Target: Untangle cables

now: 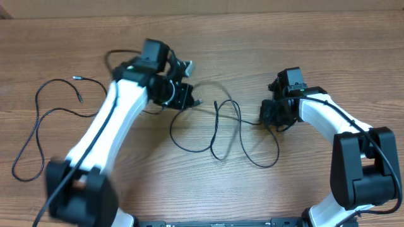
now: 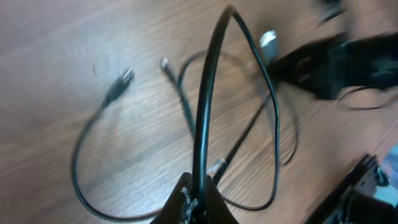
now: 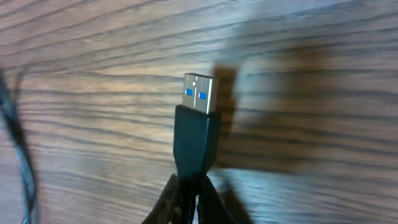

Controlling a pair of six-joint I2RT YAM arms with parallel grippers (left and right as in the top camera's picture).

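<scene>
Thin black cables (image 1: 238, 129) lie in crossing loops at the table's middle. My left gripper (image 1: 190, 99) is at their left end, my right gripper (image 1: 270, 117) at their right end. In the left wrist view my left gripper (image 2: 199, 194) is shut on a black cable strand (image 2: 205, 106) that rises away from the jaws and bends over. Below it, loops and small plugs (image 2: 124, 79) rest on the wood. In the right wrist view my right gripper (image 3: 198, 185) is shut on a black USB plug (image 3: 196, 134) with a blue-tipped metal end, held just above the table.
Another thin black cable (image 1: 39, 120) lies loose by itself at the far left of the wooden table (image 1: 252, 44). The blurred dark right arm (image 2: 348, 62) shows at the upper right of the left wrist view.
</scene>
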